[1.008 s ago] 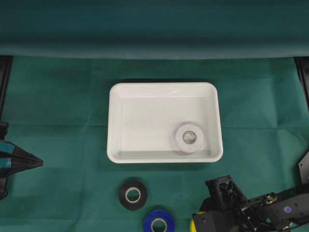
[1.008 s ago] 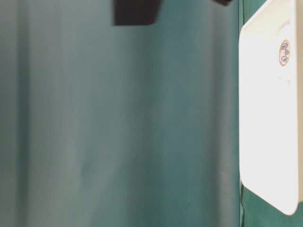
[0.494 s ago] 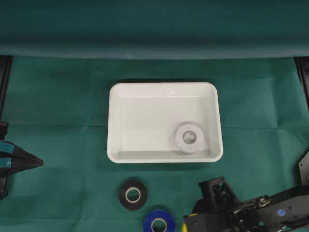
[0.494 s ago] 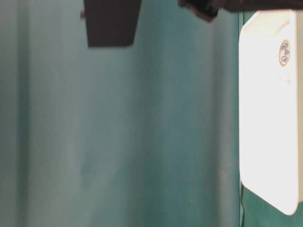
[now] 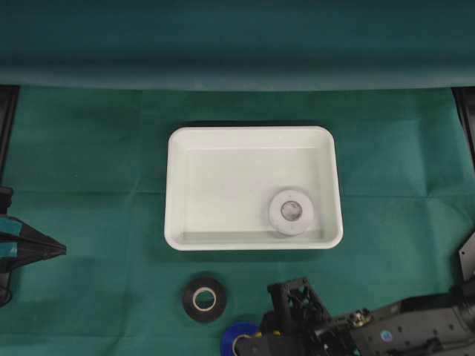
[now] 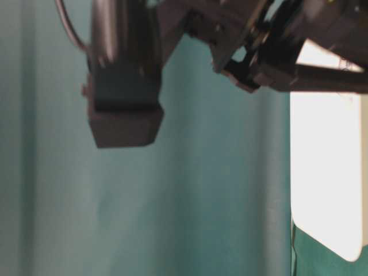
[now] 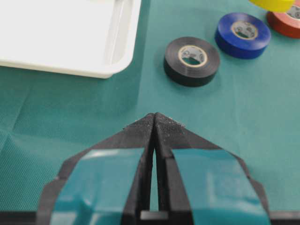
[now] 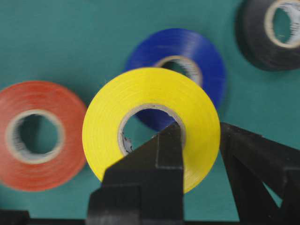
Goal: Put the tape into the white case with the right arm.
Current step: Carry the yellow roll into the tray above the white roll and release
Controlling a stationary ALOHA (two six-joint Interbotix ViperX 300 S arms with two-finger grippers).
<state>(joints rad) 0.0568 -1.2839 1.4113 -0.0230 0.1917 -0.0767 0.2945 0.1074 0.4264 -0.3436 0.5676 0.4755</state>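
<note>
Green cloth [image 5: 89, 163] over the whole table, faintly creased; a darker green fold across the far edge, behind the case [image 5: 178, 185]. Black frame posts just visible at both far corners. Little else of the room in view.

Small printed logos on the cardboard cores inside the rolls.

White case lying flat mid-table, glossy, rounded corners, raised rim. Inside it, near the front right corner, a white roll [image 5: 291, 212] lying flat. In front of the case on the cloth, a black roll [image 5: 204, 299], and to its right a blue roll [image 5: 236, 335], partly hidden by the right arm [image 5: 415, 334] in the overhead view. Beside the blue roll, a red roll [image 8: 35, 136], seen from the right wrist.

Right gripper [image 8: 201, 140] in front of the case, low over the cloth near the blue roll. Pinching a yellow roll [image 8: 151, 124]: one black finger [image 8: 164, 145] through the core, the other outside the ring, wall of the roll between them. Yellow roll lifted over the blue and red ones, well short of the case, not yet inside.

Left gripper [image 7: 154, 123] parked to the left of the case, teal-banded fingers [image 7: 112, 178] pressed together, holding nothing, tip pointing toward the black roll.

Table-level view blurred: dark right-arm parts overhead, white case edge at the right.
</note>
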